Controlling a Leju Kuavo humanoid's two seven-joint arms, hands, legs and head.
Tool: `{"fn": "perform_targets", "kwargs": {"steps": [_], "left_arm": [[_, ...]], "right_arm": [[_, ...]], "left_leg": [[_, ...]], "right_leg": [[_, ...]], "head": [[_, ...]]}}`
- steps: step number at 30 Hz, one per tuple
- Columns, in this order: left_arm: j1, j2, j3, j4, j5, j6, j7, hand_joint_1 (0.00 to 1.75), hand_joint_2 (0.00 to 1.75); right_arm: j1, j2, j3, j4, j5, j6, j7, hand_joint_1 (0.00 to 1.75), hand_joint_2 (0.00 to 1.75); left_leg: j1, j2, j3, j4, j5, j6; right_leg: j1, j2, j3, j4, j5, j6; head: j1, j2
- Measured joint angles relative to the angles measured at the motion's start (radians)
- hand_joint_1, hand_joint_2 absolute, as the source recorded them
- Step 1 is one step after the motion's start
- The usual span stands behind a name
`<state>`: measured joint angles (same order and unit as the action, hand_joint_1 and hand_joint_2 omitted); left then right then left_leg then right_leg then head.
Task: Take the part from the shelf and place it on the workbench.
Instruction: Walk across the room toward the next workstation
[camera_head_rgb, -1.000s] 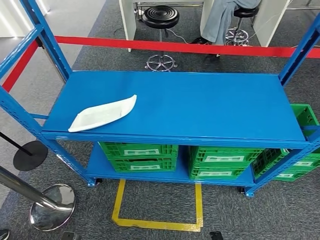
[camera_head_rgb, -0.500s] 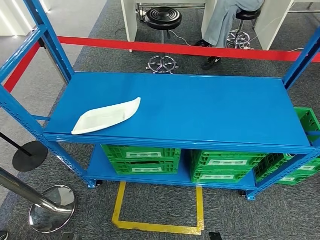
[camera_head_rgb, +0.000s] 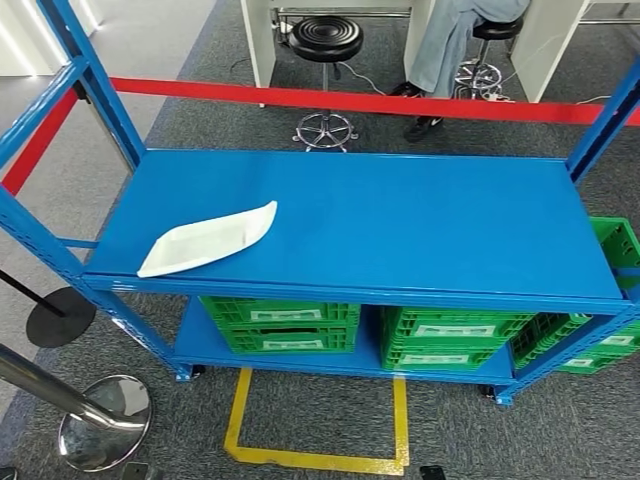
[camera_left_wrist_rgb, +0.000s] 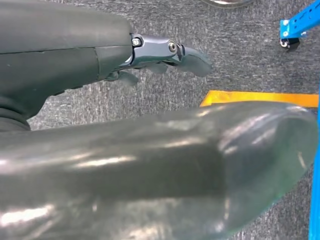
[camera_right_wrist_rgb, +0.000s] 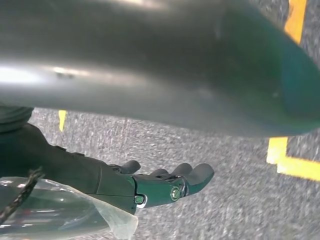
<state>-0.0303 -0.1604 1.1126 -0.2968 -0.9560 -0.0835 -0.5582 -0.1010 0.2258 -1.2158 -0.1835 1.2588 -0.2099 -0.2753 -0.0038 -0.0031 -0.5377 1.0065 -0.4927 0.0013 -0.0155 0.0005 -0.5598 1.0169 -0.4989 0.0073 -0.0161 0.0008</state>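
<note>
Currently white part (camera_head_rgb: 207, 238) lies flat near shelf (camera_head_rgb: 423, 220) front-left edge. Looks thin, light, stiff, prob. slippery; take by long edges. Left robot hand (camera_left_wrist_rgb: 166, 52) & right robot hand (camera_right_wrist_rgb: 166, 182) hang empty, fingers extended.

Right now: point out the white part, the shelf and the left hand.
white part (camera_head_rgb: 205, 240): head view, middle of its flat top.
shelf (camera_head_rgb: 423, 215): head view, bare blue top deck.
left hand (camera_left_wrist_rgb: 166, 52): left wrist view, on its fingers.

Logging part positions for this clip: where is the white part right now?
In the head view, the white part lies on the blue shelf, at the top board's left front, above the green crates.
</note>
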Motion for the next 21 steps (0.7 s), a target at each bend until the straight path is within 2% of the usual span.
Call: {"fn": "perform_targets", "kwargs": {"steps": [2, 5, 6, 7, 8, 10, 11, 12, 15, 17, 18, 20, 21], "left_arm": [[-0.001, 0.001, 0.0, 0.0, 0.0, 0.0, 0.0, 0.0, 0.0], [0.0, -0.001, 0.001, 0.0, 0.0, 0.0, 0.0, 0.0, 0.0], [0.001, -0.001, 0.001, 0.0, 0.0, 0.0, 0.0, 0.0, 0.0], [0.002, -0.001, 0.002, 0.0, 0.0, 0.0, 0.0, 0.0, 0.0], [0.002, 0.0, 0.002, 0.0, 0.0, 0.0, 0.0, 0.0, 0.0], [0.001, 0.001, 0.003, 0.0, 0.0, -0.001, 0.0, 0.0, 0.0], [0.0, 0.001, 0.003, 0.0, 0.0, -0.001, 0.0, 0.0, 0.0], [-0.001, 0.001, 0.003, 0.0, 0.0, -0.001, 0.0, 0.0, 0.0], [-0.001, 0.001, 0.004, 0.0, 0.0, -0.001, 0.0, 0.0, 0.0], [0.0, 0.001, 0.004, 0.0, 0.0, -0.001, 0.0, 0.0, 0.0], [0.0, 0.001, 0.005, 0.0, 0.0, -0.002, 0.0, 0.0, 0.0], [-0.002, 0.002, 0.005, 0.0, 0.0, -0.002, 0.0, 0.0, 0.0], [-0.002, 0.001, 0.005, 0.0, 0.0, -0.002, 0.0, 0.0, 0.0]], "right_arm": [[-0.001, 0.0, 0.0, 0.0, 0.0, -0.002, 0.0, 0.0, 0.0], [-0.003, 0.0, 0.0, 0.0, 0.001, -0.003, 0.0, 0.0, 0.0], [-0.002, 0.0, 0.0, 0.0, 0.001, -0.004, 0.0, 0.0, 0.0], [-0.002, 0.0, 0.0, 0.0, 0.001, -0.004, 0.0, 0.0, 0.0], [-0.002, 0.0, 0.0, 0.0, 0.001, -0.005, 0.0, 0.0, 0.0], [-0.002, 0.0, 0.001, 0.0, 0.001, -0.006, 0.0, 0.0, 0.0], [-0.003, 0.0, 0.001, 0.0, 0.002, -0.006, 0.0, 0.0, 0.0], [-0.004, 0.0, 0.001, 0.0, 0.002, -0.007, 0.0, 0.0, 0.0], [-0.004, 0.0, 0.001, 0.0, 0.004, -0.008, 0.0, 0.0, 0.0], [-0.005, 0.0, 0.001, 0.0, 0.004, -0.009, 0.0, 0.0, 0.0], [-0.005, 0.0, 0.002, 0.0, 0.004, -0.009, 0.0, 0.0, 0.0], [-0.004, 0.0, 0.002, 0.0, 0.004, -0.009, 0.0, 0.0, 0.0], [-0.003, 0.0, 0.002, 0.0, 0.004, -0.009, 0.0, 0.0, 0.0]], "left_leg": [[0.003, 0.0, -0.021, 0.054, -0.035, -0.011], [0.01, 0.001, -0.117, 0.245, -0.115, -0.024], [0.011, 0.001, -0.14, 0.284, -0.12, -0.025], [0.011, 0.001, -0.145, 0.283, -0.102, -0.025], [0.011, 0.001, -0.131, 0.245, -0.066, -0.022], [0.009, 0.001, -0.075, 0.113, 0.01, -0.011], [0.006, 0.001, -0.051, 0.058, 0.028, -0.005], [0.004, 0.001, -0.037, 0.026, 0.032, 0.0], [0.003, 0.001, -0.031, 0.003, 0.027, 0.011], [0.007, 0.001, -0.024, -0.009, 0.031, 0.021], [0.009, 0.001, -0.021, -0.012, 0.031, 0.026], [0.005, 0.001, -0.02, -0.013, 0.028, 0.032], [0.004, 0.001, -0.018, -0.012, 0.026, 0.034]], "right_leg": [[-0.004, -0.002, 0.006, -0.003, -0.001, -0.011], [-0.003, -0.004, 0.011, -0.003, -0.007, -0.02], [-0.003, -0.004, 0.012, -0.003, -0.009, -0.02], [-0.003, -0.004, 0.016, -0.003, -0.011, -0.02], [-0.003, -0.003, 0.02, -0.003, -0.013, -0.019], [-0.002, -0.002, 0.028, -0.003, -0.02, -0.014], [0.0, -0.002, 0.03, -0.003, -0.023, -0.009], [0.001, -0.003, 0.03, -0.003, -0.025, -0.004], [0.001, -0.006, 0.031, -0.008, -0.028, 0.013], [0.002, -0.005, 0.015, 0.025, -0.053, 0.021], [0.002, -0.004, -0.008, 0.068, -0.076, 0.023], [0.003, -0.002, -0.081, 0.204, -0.131, 0.025], [0.003, -0.002, -0.111, 0.254, -0.14, 0.025]], "head": [[-0.005, 0.0], [-0.009, 0.0], [-0.009, 0.0], [-0.009, 0.0], [-0.009, 0.0], [-0.009, 0.0], [-0.009, 0.0], [-0.008, 0.0], [-0.006, 0.0], [-0.004, 0.0], [-0.002, 0.0], [0.001, 0.0], [0.001, 0.0]]}}
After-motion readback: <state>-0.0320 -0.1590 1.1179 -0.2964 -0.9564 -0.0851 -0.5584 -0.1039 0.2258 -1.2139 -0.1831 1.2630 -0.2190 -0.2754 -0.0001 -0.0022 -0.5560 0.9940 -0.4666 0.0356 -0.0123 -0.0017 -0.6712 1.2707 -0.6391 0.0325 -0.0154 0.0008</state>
